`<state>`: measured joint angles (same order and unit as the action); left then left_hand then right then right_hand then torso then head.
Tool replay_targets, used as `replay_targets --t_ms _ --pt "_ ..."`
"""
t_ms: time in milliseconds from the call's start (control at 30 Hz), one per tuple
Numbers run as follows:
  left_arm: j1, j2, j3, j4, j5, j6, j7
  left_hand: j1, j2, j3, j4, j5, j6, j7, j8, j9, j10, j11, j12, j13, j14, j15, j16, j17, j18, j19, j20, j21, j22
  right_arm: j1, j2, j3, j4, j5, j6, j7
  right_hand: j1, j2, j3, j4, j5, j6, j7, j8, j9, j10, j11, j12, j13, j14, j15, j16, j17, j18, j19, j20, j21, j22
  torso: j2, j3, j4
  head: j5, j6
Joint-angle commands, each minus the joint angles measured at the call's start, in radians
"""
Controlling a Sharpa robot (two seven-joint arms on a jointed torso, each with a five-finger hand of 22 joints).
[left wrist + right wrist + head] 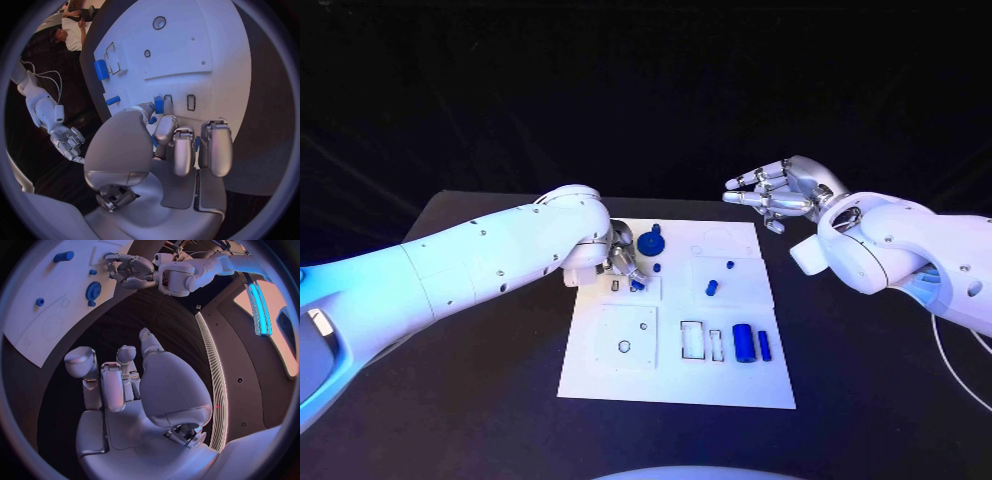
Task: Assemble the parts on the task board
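Worktop (pixel 473 400) carries the white task board (pixel 610 375) at centre. Nearest us on the board we note two blue cylinders (pixel 743 343) lying side by side, long axes running near to far, beside outlined slots. Further in, the left hand (pixel 626 262) is down on the board's left portion, its fingers (pixel 182 150) curled onto a small blue part (pixel 159 104) held at a rectangular slot; we judge insertion is under way. Just beyond it lies a blue gear (pixel 652 242). Farthest, the right hand (pixel 776 192) hovers off the board's far right corner, fingers spread, holding nothing. The left hand is plainly nearer the remaining parts.
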<state>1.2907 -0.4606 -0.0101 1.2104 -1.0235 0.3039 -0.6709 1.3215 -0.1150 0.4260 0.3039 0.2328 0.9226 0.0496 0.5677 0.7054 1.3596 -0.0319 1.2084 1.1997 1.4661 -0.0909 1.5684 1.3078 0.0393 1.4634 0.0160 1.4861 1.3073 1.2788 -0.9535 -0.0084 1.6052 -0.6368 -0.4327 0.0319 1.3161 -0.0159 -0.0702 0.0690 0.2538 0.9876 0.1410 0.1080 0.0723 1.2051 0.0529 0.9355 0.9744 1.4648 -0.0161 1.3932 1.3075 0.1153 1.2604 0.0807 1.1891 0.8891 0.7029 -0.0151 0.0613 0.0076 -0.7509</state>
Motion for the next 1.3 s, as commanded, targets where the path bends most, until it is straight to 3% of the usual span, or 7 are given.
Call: replay_targets --t_ms 33,467,700,833,1033,1300 --pt "0.000 -0.012 0.000 0.022 0.033 -0.046 0.011 -0.055 -0.014 0.241 -0.193 -0.006 -0.001 -0.004 0.014 0.017 0.004 0.002 -0.004 -0.004 0.105 0.003 0.002 0.263 -0.009 0.055 0.004 -0.002 0.149 0.000 0.001 -0.001 -0.002 -0.003 0.024 -0.004 0.013 0.004 -0.005 -0.003 0.003 -0.008 -0.001 0.006 -0.001 -0.012 -0.001 -0.008 -0.004 0.048 -0.007 -0.009 0.017 0.015 -0.007 0.001 -0.008 -0.006 -0.001 0.0009 0.0022 0.000 0.000" --pt "-0.008 -0.053 -0.005 0.075 0.016 -0.146 0.016 -0.096 -0.026 0.298 -0.223 -0.008 -0.004 -0.007 0.027 0.039 0.004 0.000 -0.010 -0.011 0.105 0.001 0.002 0.263 -0.011 0.060 0.004 0.005 0.159 -0.001 0.001 -0.005 -0.007 -0.005 0.039 -0.008 0.014 0.004 -0.012 -0.003 -0.002 -0.012 0.000 0.006 -0.002 -0.015 0.001 -0.009 -0.006 0.048 -0.006 -0.009 0.019 0.016 -0.009 0.002 -0.013 -0.013 -0.002 0.0001 0.0026 0.005 0.002" --pt "-0.023 -0.056 -0.009 0.074 -0.043 -0.176 0.024 -0.104 -0.023 0.304 -0.224 -0.010 -0.006 -0.007 0.028 0.042 0.005 0.000 -0.011 -0.013 0.105 0.000 0.002 0.263 -0.012 0.062 0.003 0.007 0.162 -0.001 0.000 -0.006 -0.008 -0.004 0.040 -0.012 0.011 0.006 -0.015 -0.001 -0.004 -0.013 0.001 0.007 -0.002 -0.016 0.002 -0.009 -0.007 0.048 -0.006 -0.010 0.018 0.016 -0.009 0.002 -0.014 -0.014 -0.003 -0.0012 0.0043 0.007 0.002" --pt "-0.031 -0.054 -0.010 0.072 -0.070 -0.177 0.023 -0.108 -0.020 0.306 -0.224 -0.012 -0.007 -0.007 0.029 0.043 0.004 0.001 -0.013 -0.016 0.105 0.000 0.002 0.263 -0.012 0.061 0.003 0.006 0.161 -0.002 0.000 -0.006 -0.009 -0.003 0.041 -0.013 0.010 0.007 -0.016 0.000 -0.005 -0.013 0.001 0.007 -0.002 -0.016 0.002 -0.008 -0.007 0.048 -0.005 -0.010 0.018 0.016 -0.010 0.002 -0.015 -0.015 -0.003 -0.0015 0.0016 0.012 0.001" --pt "-0.036 -0.059 -0.012 0.079 -0.091 -0.165 0.019 -0.110 -0.020 0.306 -0.225 -0.013 -0.007 -0.007 0.029 0.043 0.005 0.001 -0.013 -0.016 0.105 0.000 0.002 0.263 -0.011 0.061 0.003 0.005 0.160 -0.002 0.000 -0.007 -0.010 -0.003 0.041 -0.014 0.010 0.007 -0.016 0.000 -0.005 -0.013 0.001 0.007 -0.002 -0.016 0.002 -0.008 -0.006 0.048 -0.005 -0.010 0.018 0.016 -0.010 0.002 -0.016 -0.015 -0.003 -0.0006 0.0032 0.010 0.001" --pt "-0.038 -0.076 -0.016 0.103 -0.107 -0.098 0.002 -0.113 -0.022 0.305 -0.226 -0.016 -0.008 -0.007 0.029 0.044 0.000 0.001 -0.021 -0.024 0.105 0.000 0.002 0.263 -0.011 0.061 0.003 0.005 0.160 -0.002 0.000 -0.007 -0.010 -0.003 0.047 -0.011 0.009 0.009 -0.017 0.001 -0.006 -0.013 0.001 0.007 -0.002 -0.016 0.002 -0.008 -0.007 0.048 -0.005 -0.010 0.017 0.016 -0.010 0.003 -0.016 -0.016 -0.002 -0.0007 0.0031 0.012 -0.001"
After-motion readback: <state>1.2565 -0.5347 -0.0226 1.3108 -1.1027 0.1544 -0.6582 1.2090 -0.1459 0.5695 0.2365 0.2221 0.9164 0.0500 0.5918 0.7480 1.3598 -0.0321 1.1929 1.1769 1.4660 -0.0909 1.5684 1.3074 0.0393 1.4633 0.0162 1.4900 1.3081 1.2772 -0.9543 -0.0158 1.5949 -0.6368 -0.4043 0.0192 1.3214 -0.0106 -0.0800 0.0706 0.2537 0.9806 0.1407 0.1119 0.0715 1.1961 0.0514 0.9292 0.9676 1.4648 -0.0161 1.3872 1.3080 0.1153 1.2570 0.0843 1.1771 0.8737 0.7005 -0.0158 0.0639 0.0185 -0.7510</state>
